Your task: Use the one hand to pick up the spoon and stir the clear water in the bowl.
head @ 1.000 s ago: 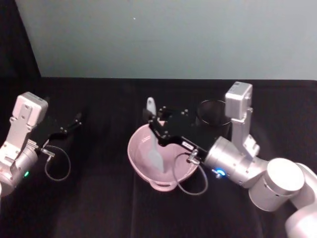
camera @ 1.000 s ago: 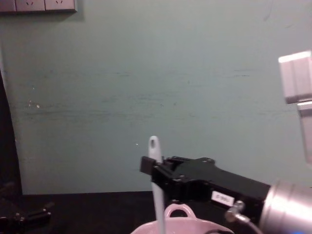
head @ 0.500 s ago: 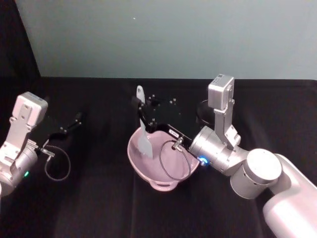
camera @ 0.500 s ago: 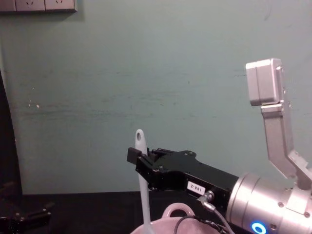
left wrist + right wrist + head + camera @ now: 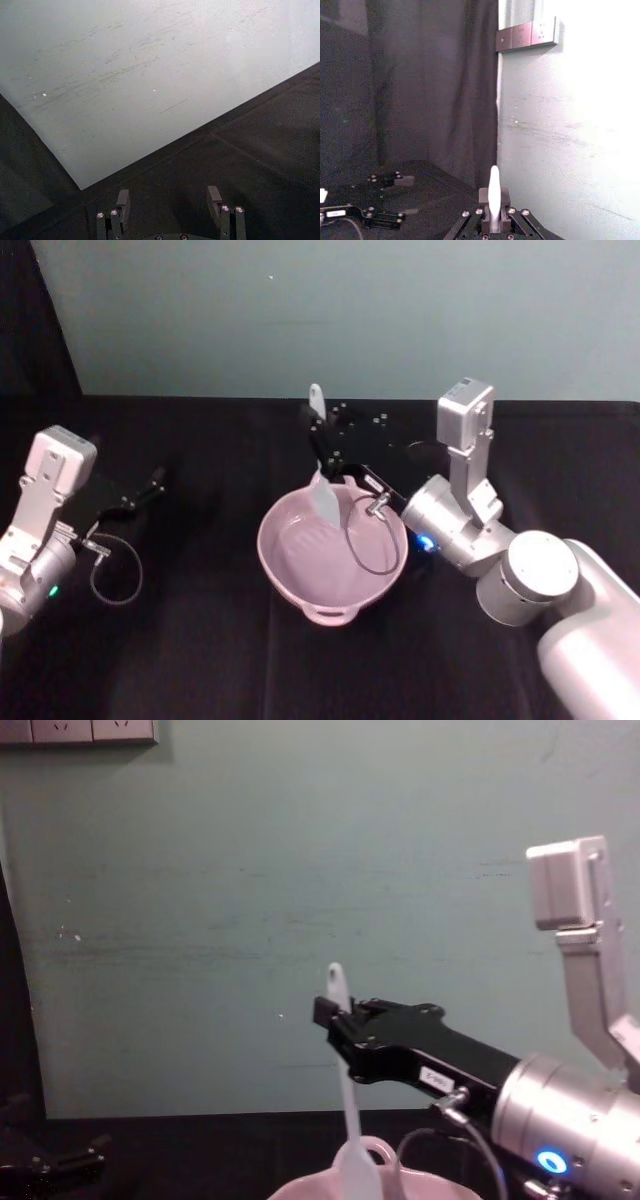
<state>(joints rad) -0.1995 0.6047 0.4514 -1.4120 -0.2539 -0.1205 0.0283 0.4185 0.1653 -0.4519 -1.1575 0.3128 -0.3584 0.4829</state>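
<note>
Leaning in from the right, the black right gripper [image 5: 320, 436] on its silver-grey arm was clamped on the handle of the long slim white plastic spoon [image 5: 326, 502], holding it nearly upright, holed end up. The scoop hung at the far rim of the pale pink ceramic bowl [image 5: 268, 558] on the black desk [image 5: 200, 660]; whether it touched water I couldn't tell. The left gripper [image 5: 152, 483] rested far left, fingers spread apart.
</note>
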